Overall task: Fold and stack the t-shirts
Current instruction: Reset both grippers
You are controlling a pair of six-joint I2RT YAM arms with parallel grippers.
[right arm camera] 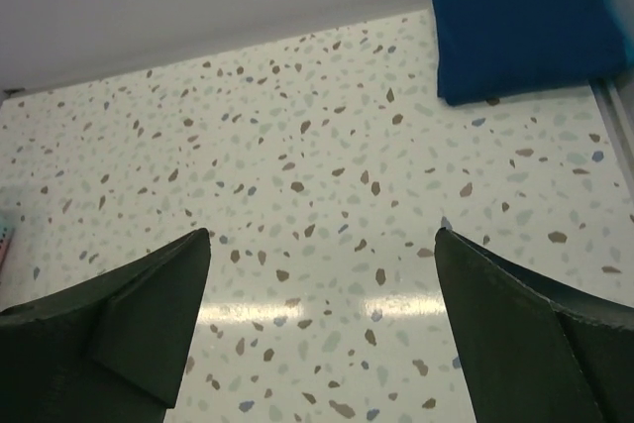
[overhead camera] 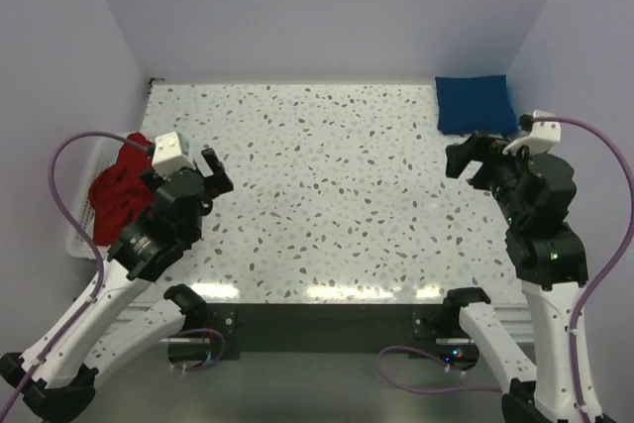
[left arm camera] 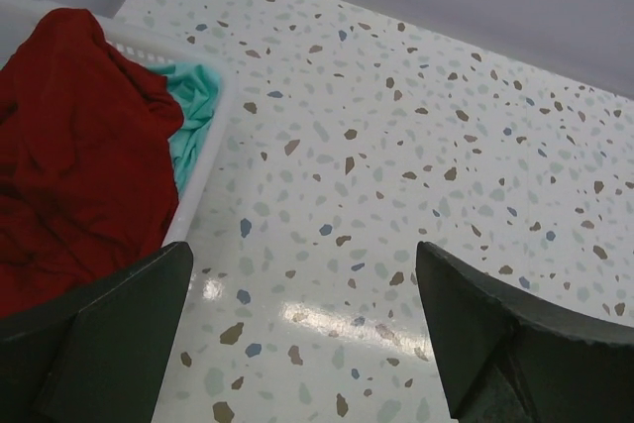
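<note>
The left claw (overhead camera: 208, 183) hung over the left side of the table (overhead camera: 327, 195) with its jaws wide apart and nothing between them. Just beside it, off the table's left edge, a white basket (overhead camera: 75, 241) held a crumpled red t-shirt (overhead camera: 119, 190). From the left wrist camera, a teal t-shirt (left arm camera: 193, 111) showed underneath the red one, against the basket wall.

The right claw (overhead camera: 469, 154) was also spread wide and empty, raised over the right side of the table. Just beyond it, in the far right corner, lay a blue t-shirt (overhead camera: 474, 104), folded into a neat rectangle flat on the table. Neither claw was touching any cloth.
</note>
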